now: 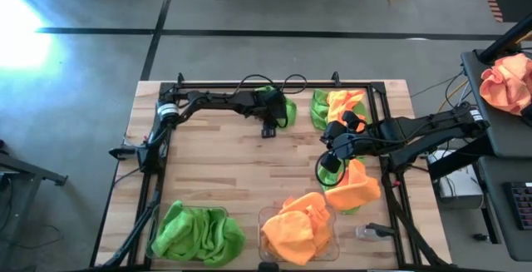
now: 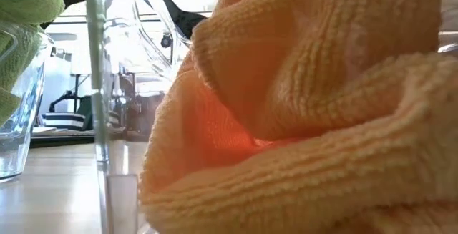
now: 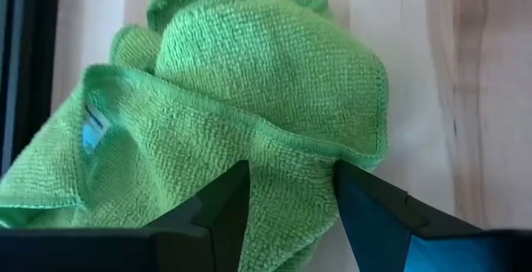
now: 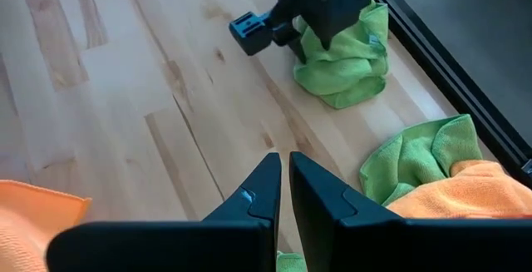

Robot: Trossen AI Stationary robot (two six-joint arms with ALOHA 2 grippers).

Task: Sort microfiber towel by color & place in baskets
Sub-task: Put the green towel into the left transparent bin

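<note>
Left to right across the high view. Near left: a clear basket (image 1: 218, 216) already filled with lime-green towels (image 1: 195, 232). Far left of centre: the left gripper (image 3: 287, 201) is down on a loose green towel (image 3: 249, 97) by the table's back rail, its fingers still part open around a fold of the cloth. Risk: the pinch may take only an edge, so the towel may slip free on lifting or trail across the wood. Centre, near edge: the second basket (image 1: 332, 222) holds orange towels (image 1: 298, 230) heaped above its rim; a further towel dropped there could slide off. Right of centre: the right gripper (image 4: 281, 190) hangs above bare wood with its fingers pressed together and nothing between them, beside an orange towel (image 1: 353, 187). Far right: a mixed green-and-orange heap (image 1: 337, 107) remains unsorted; a grasp there could catch both colours at once. The low view is mostly blocked by orange cloth.
</note>
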